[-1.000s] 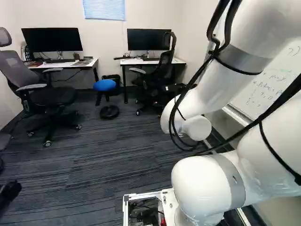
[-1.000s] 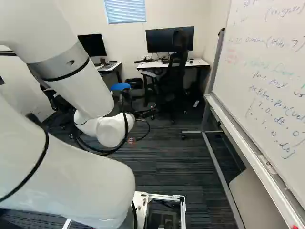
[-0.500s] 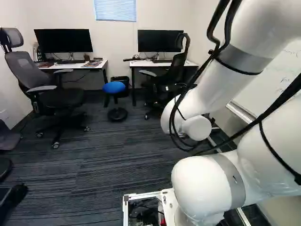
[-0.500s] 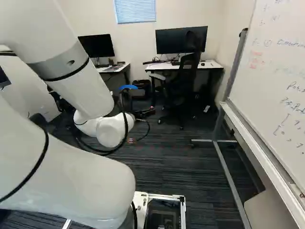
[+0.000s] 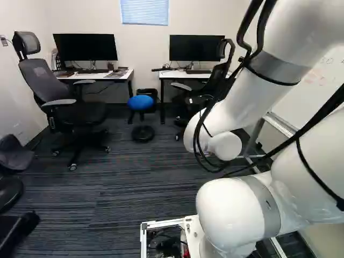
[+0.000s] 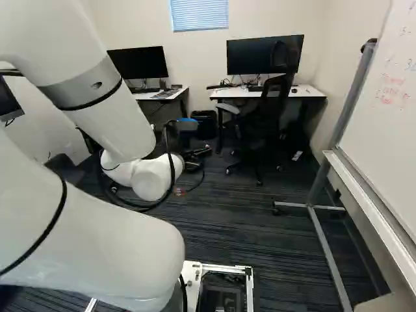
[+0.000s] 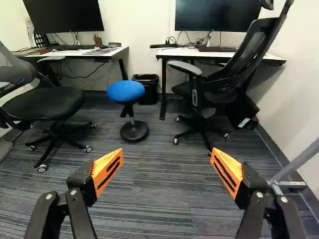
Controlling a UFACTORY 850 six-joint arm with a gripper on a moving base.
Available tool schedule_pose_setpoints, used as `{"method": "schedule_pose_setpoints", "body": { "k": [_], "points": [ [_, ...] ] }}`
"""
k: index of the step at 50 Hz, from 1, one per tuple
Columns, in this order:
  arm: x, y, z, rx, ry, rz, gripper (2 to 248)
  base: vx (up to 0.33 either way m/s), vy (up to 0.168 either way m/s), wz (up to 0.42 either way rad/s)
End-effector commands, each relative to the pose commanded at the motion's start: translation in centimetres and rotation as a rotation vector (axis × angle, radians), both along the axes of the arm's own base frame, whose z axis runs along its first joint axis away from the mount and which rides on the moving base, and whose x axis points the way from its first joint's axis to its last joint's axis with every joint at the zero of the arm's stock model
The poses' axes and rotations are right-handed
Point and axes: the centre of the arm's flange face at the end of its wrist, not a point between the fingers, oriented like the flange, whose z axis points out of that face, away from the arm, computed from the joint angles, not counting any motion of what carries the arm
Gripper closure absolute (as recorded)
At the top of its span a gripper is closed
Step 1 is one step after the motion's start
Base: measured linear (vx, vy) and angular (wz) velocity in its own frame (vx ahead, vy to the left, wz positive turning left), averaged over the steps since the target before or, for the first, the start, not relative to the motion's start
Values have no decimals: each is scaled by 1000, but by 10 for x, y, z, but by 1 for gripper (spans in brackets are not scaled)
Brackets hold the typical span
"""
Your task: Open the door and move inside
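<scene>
No door shows in any view. In the right base view, dark parts of my gripper (image 6: 194, 162) show just beyond the white wrist of the arm. Seen from the wrist, the gripper (image 7: 166, 162) stands open, its two orange pads wide apart with only striped carpet (image 7: 159, 194) beyond them. Nothing touches either finger.
A blue stool (image 7: 126, 91) stands ahead between two desks, with a bin (image 7: 146, 89) behind it. Office chairs (image 5: 70, 115) (image 7: 219, 89) stand on both sides. A wheeled whiteboard (image 6: 383, 117) is close on the right, its metal foot reaching over the floor.
The base has turned left: desks, chairs, stool and whiteboard all shift rightward in both base views. The arm holds the same pose against its lowest joint.
</scene>
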Motion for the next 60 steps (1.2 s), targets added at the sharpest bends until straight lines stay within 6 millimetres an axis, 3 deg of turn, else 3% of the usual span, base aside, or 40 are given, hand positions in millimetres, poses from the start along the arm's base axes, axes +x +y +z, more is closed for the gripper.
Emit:
{"method": "schedule_pose_setpoints", "body": {
  "k": [60],
  "points": [
    [0,0,0,0,0,0,3,180,99,136]
  ]
}}
